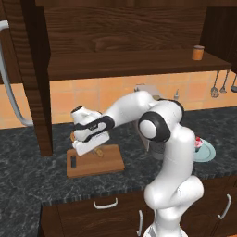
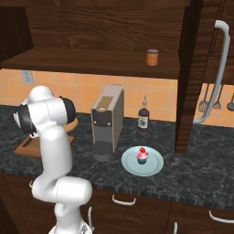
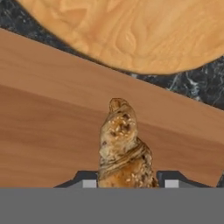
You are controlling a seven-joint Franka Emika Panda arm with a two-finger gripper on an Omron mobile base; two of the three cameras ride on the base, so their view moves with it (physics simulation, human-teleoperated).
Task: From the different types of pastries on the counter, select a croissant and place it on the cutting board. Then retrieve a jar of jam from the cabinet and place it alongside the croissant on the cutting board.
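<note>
Over the brown wooden cutting board (image 3: 52, 127), the jaws clamp a flaky, seed-speckled golden croissant (image 3: 123, 146), tapered end outward.

We are seeing the croissant (image 3: 123, 148) sitting between the two fingertips (image 3: 89, 180) of the gripper (image 3: 130, 181), over the cutting board (image 3: 52, 127). A round wooden plate (image 3: 131, 30) is lying just beyond the board on the counter (image 1: 28, 171). In the left base view the gripper (image 1: 96, 152) is hanging above the cutting board (image 1: 109, 162), which is lying left of the coffee machine (image 2: 107, 121). A bottle (image 2: 143, 116) is standing right of the machine, toward the wall. A plate (image 2: 155, 167) is lying in front of the bottle, carrying a cupcake (image 2: 142, 156). The jam jar (image 2: 152, 57) is standing on the open cabinet shelf (image 2: 91, 61) above the counter. Utensils (image 1: 222, 85) are hanging on the wall at the right.
</note>
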